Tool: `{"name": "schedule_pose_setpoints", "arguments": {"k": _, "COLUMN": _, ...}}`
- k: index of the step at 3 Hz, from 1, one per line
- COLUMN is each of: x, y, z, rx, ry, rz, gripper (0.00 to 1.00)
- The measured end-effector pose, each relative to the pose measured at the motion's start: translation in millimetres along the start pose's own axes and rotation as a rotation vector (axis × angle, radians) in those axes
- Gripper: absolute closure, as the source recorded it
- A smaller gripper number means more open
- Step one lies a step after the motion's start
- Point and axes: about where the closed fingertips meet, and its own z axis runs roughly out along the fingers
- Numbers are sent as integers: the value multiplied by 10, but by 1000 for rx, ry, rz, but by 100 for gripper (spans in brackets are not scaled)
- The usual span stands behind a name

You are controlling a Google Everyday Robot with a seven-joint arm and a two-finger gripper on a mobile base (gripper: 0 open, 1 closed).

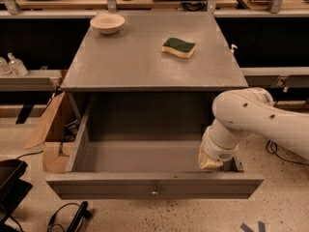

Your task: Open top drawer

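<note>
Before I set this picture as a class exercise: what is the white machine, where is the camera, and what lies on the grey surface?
The white shape on the right is a robot arm. Its end effector, the grasping part, reaches down inside the top drawer, at the front right corner. The drawer stands pulled well out, its small round knob facing the camera. The one camera looks down from in front and above. On the grey cabinet top lie a pale bowl, back left, and a green-and-yellow sponge, further right. I cannot see anything held.
</note>
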Motion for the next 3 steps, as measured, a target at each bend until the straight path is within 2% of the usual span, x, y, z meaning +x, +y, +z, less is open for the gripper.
{"name": "schedule_pose_setpoints", "arguments": {"k": 1, "x": -30, "y": 519, "z": -82, "rx": -81, "ry": -12, "rz": 49, "gripper": 100}}
{"name": "schedule_pose_setpoints", "arguments": {"k": 2, "x": -30, "y": 505, "z": -81, "rx": -81, "ry": -12, "rz": 48, "gripper": 85}}
{"name": "schedule_pose_setpoints", "arguments": {"k": 3, "x": -30, "y": 511, "z": -87, "rx": -80, "ry": -11, "rz": 48, "gripper": 62}}
